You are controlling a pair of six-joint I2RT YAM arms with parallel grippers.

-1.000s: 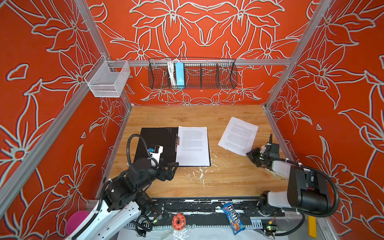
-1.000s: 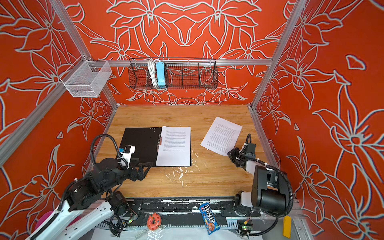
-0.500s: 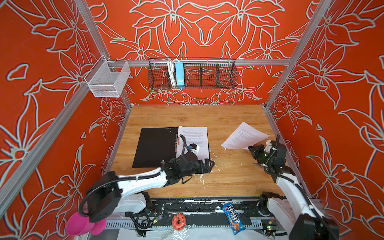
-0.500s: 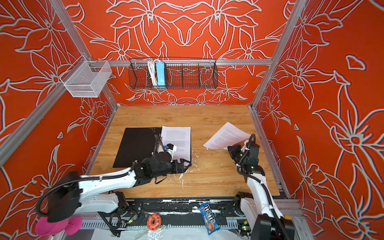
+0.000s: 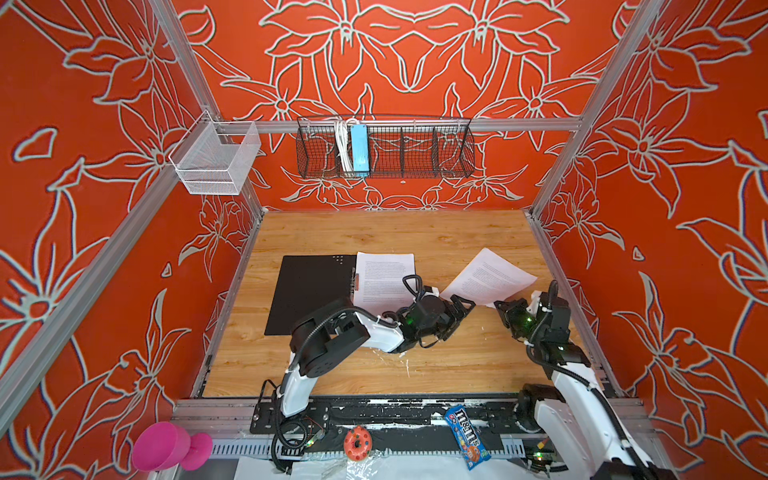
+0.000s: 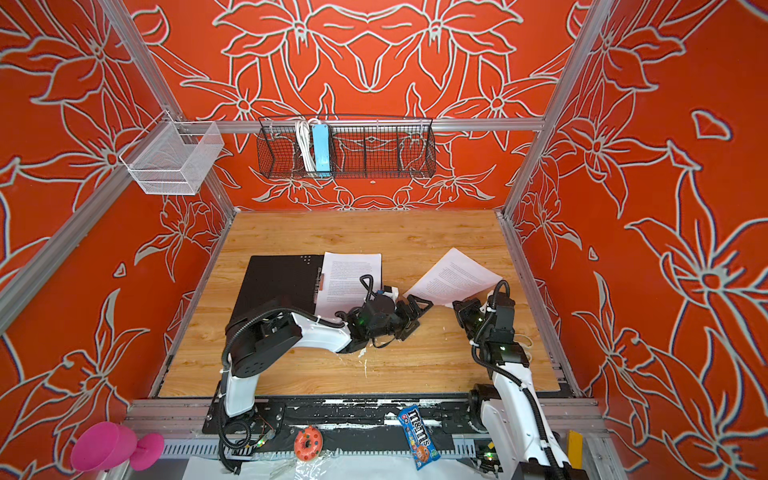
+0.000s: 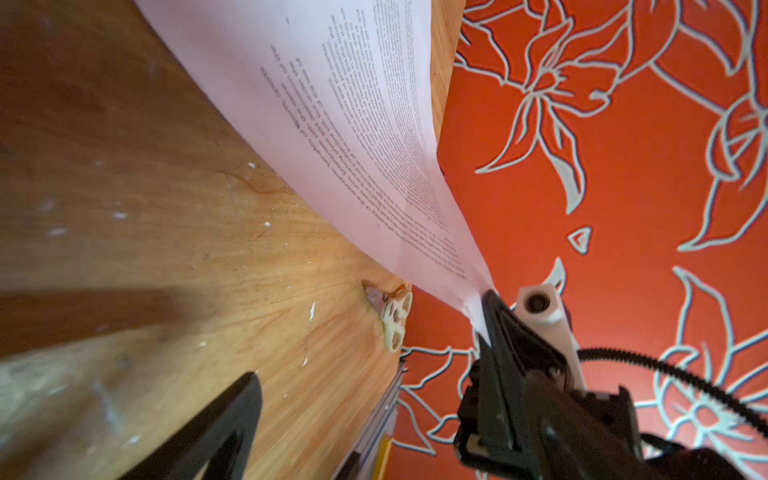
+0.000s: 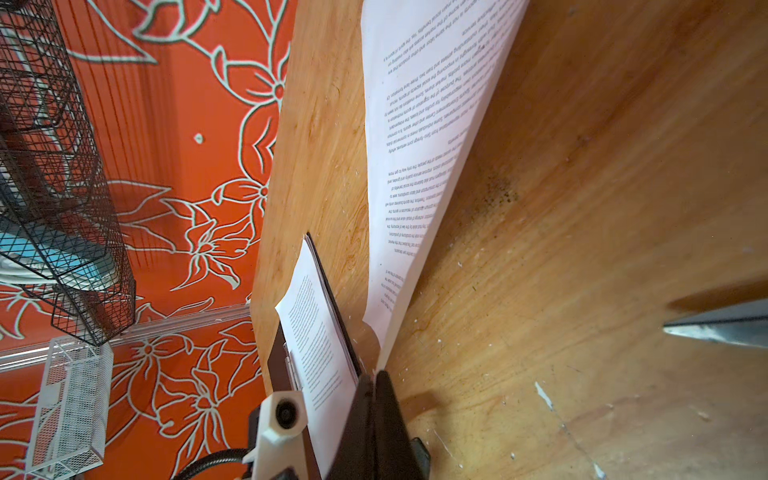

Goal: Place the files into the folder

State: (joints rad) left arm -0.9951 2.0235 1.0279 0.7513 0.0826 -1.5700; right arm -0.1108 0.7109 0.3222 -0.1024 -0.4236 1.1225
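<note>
The folder (image 5: 309, 291) (image 6: 280, 286) lies open on the wooden table, black inside up. One of the files (image 5: 384, 278) (image 6: 351, 274) rests flat on its right half. A second printed sheet (image 5: 490, 276) (image 6: 453, 274) (image 7: 365, 124) (image 8: 428, 124) tilts up to its right, its far part still on the wood. My right gripper (image 5: 500, 307) (image 6: 459, 307) (image 8: 376, 374) is shut on that sheet's near corner. My left gripper (image 5: 463, 305) (image 6: 419, 303) is open just left of that sheet, nothing between its jaws. In the left wrist view both of its fingers (image 7: 224, 424) show.
A black wire basket with a light-blue power strip (image 5: 359, 149) and a white mesh basket (image 5: 216, 160) hang on the walls. A candy bag (image 5: 467, 436), a toy donut (image 5: 357, 442) and a pink object (image 5: 166, 446) lie in front of the table. The right wall stands close behind the lifted sheet.
My left arm has swung from the front left across the folder to the lifted sheet. The right gripper has raised the sheet's near corner off the table.
</note>
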